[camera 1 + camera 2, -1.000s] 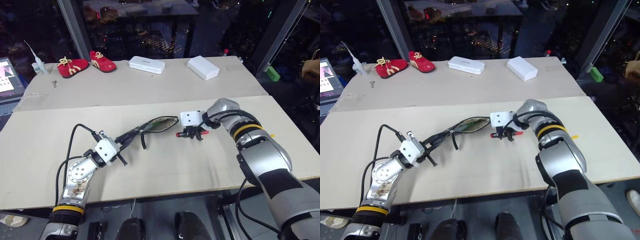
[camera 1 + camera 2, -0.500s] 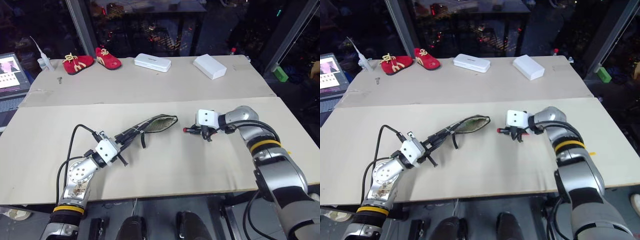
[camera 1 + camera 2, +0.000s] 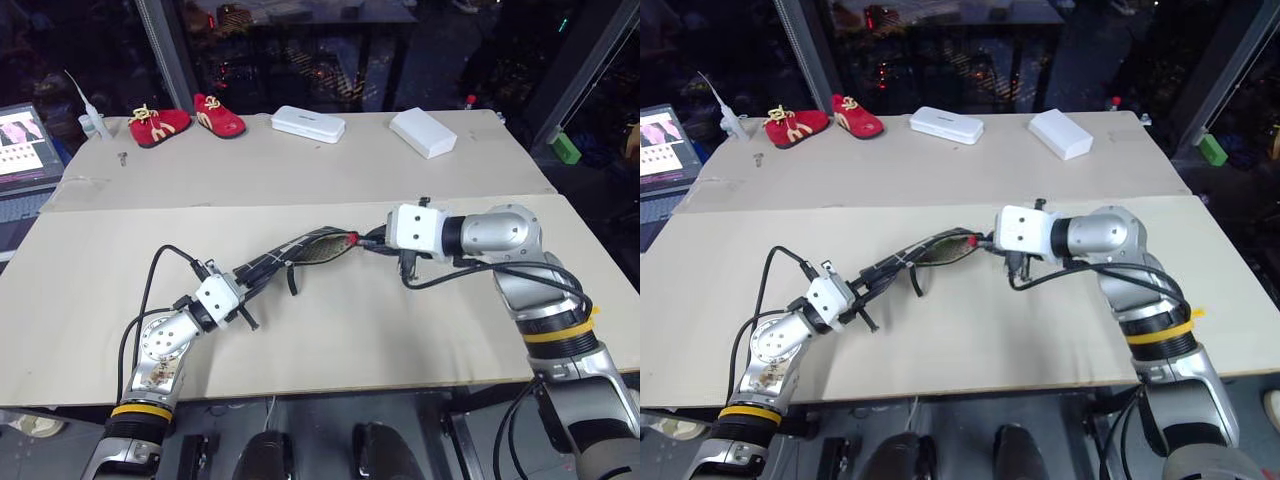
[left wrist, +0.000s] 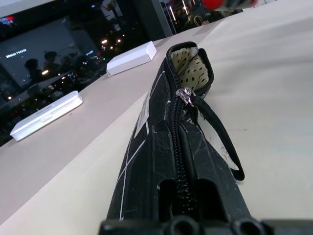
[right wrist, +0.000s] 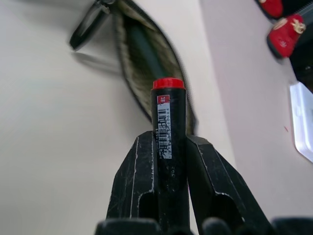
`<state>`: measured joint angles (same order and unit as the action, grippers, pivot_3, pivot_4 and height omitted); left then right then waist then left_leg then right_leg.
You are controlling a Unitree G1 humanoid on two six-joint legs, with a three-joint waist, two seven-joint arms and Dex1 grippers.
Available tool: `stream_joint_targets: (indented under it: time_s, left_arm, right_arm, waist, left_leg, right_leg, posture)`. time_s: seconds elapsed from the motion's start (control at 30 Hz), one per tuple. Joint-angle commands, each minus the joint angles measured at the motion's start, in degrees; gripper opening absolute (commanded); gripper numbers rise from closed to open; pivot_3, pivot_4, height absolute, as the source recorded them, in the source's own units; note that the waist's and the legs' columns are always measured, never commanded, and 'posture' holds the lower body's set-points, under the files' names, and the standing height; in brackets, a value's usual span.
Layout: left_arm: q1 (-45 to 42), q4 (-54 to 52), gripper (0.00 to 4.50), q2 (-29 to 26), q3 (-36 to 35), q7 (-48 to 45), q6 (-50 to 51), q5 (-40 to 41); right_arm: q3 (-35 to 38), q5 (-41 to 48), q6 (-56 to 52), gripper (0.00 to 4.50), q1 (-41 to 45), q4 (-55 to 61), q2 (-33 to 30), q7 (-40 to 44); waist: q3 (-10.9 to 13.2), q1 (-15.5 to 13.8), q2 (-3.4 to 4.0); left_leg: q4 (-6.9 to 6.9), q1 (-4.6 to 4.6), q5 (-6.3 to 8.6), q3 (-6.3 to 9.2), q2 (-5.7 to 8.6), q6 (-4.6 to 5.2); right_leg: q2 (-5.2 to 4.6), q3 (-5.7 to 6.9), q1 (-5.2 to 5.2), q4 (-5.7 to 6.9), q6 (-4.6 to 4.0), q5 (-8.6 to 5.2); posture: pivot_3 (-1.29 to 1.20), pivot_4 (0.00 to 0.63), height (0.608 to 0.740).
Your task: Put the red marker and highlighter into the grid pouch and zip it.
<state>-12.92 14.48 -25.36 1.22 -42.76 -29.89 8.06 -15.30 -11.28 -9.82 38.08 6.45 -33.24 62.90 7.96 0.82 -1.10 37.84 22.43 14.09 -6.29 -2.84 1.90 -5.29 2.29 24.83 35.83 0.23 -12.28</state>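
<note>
- Red marker (image 5: 168,147) is pinched between the right gripper's (image 3: 372,241) two black fingers (image 5: 133,183), so that hand is closed on it; the red end sticks out past the fingertips and you can see a barcode sticker on the black barrel.
- From the head camera the marker tip sits right at the open mouth of the grid pouch (image 3: 310,252), at about 3 o'clock from the pouch. Can't honestly tell if the tip is touching the fabric or just hovering at the lip.
- Left gripper (image 3: 258,275) is clamped tight on the closed end of the pouch, holding it up off the table (image 3: 400,340) so it stretches out toward 2 o'clock from that hand.
- In the left wrist view the zipper runs straight away from the fingers, the zipper pull (image 4: 185,94) is partway along, and past it the mouth gapes open showing a pale dotted lining. A black wrist strap (image 4: 222,142) loops off to the side.
- There's something dark-green and long inside the open pouch in the right wrist view, could be the highlighter, but I can't say for sure.
- Further out, at the 12 o'clock edge of the table: two white boxes (image 3: 308,124), (image 3: 423,132).
- Around 10 to 11 o'clock: a pair of little red shoes (image 3: 186,120), a small white bottle (image 3: 90,122) and a laptop screen (image 3: 25,145) at the far edge.
</note>
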Motion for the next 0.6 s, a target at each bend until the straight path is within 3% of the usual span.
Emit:
stream_joint_targets:
  time_s: [0.03, 0.23, 0.6]
  left_arm:
    - [-0.89, -0.60, 0.00, 0.28, 0.10, -0.16, -0.87, 0.57]
    - [-0.98, -0.47, 0.00, 0.61, 0.13, -0.44, -0.91, 0.56]
    - [-0.19, -1.37, 0.00, 0.55, -0.03, -0.52, -0.75, 0.59]
  right_arm:
    - [-2.98, -3.36, -1.55, 0.46, 0.57, 1.60, 1.85, -3.83]
    - [-5.19, -5.71, -5.60, 0.46, 3.74, 0.12, 5.83, -7.52]
    - [-9.13, -10.20, -1.14, 0.46, 6.61, -5.58, 4.31, -9.48]
  waist:
    - [0.01, -0.05, -0.01]
    - [0.01, -0.01, -0.01]
    - [0.01, 0.00, -0.01]
  left_leg:
    - [0.02, 0.00, 0.00, -0.03, 0.01, 0.00]
    - [0.06, 0.01, -0.01, -0.13, 0.01, -0.01]
    - [0.07, 0.12, -0.02, -0.18, 0.04, -0.01]
  right_leg:
    - [0.01, 0.00, 0.00, 0.01, 0.00, 0.00]
    - [0.04, 0.00, 0.00, 0.02, 0.00, 0.00]
    - [0.07, 0.05, 0.04, 0.01, 0.00, -0.01]
  posture:
    - [0.00, 0.150, 0.740]
    - [0.00, 0.150, 0.740]
    - [0.00, 0.150, 0.740]
